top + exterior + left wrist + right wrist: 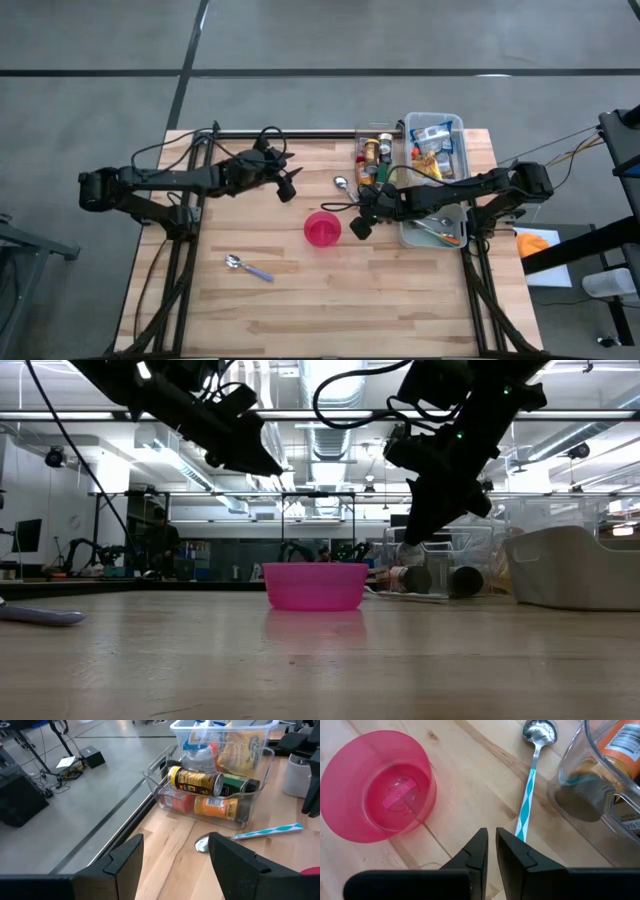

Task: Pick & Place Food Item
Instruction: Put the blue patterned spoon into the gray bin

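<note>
Food items lie in two clear bins at the far right. The small bin (165,770) holds a yellow-black can (195,780), a green can (240,785) and an orange jar (215,807). The larger bin (435,140) holds packets (240,750). A pink bowl (322,229) stands upright at mid table. My left gripper (287,190) hovers open, left of the small bin, pointing toward it, with nothing between its fingers (125,857). My right gripper (491,837) hangs shut and empty above the table, between the bowl (375,785) and a teal-striped spoon (527,805).
A purple-handled spoon (248,267) lies near the front left. A white container (435,228) with utensils sits under the right arm. The teal spoon (345,185) lies flat beside the small bin. Bare wood shows along the near edge and the left half.
</note>
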Controlling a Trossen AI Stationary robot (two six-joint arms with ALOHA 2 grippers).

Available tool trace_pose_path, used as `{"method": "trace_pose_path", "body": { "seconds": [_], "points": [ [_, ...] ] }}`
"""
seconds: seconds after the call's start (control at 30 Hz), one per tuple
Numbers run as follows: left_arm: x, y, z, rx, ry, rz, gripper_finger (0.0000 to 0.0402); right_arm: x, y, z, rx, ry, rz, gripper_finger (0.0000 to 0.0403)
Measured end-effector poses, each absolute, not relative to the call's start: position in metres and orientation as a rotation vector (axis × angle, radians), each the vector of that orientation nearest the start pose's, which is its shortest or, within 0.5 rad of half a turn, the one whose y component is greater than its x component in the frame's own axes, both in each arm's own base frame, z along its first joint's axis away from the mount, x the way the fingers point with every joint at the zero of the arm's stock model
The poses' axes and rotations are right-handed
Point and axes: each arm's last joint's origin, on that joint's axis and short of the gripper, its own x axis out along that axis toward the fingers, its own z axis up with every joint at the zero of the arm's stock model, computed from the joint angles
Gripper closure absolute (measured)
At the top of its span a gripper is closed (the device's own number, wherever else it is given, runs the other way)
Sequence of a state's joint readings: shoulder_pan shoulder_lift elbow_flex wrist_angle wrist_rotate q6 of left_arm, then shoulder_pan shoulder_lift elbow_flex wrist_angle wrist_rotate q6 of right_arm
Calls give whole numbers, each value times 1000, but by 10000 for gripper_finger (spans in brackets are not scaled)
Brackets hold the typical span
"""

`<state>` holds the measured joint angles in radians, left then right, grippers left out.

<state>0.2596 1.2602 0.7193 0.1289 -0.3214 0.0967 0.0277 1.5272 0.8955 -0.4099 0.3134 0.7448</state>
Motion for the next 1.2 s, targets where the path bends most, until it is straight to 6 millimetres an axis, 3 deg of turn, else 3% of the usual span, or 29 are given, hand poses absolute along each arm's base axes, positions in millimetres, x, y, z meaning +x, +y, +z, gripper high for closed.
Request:
{"method": "trace_pose_path", "body": {
  "seconds": [0.7, 1.0, 1.2],
  "points": [
    [254, 77, 238, 108, 480, 551, 178, 291, 3, 185, 572, 831, -714, 366],
    [254, 77, 238, 108, 480, 551, 178, 289, 34, 184, 573, 740, -725, 366],
    [254, 77, 238, 108, 480, 551, 178, 283, 56, 174, 497, 632, -844, 366]
  ]
}}
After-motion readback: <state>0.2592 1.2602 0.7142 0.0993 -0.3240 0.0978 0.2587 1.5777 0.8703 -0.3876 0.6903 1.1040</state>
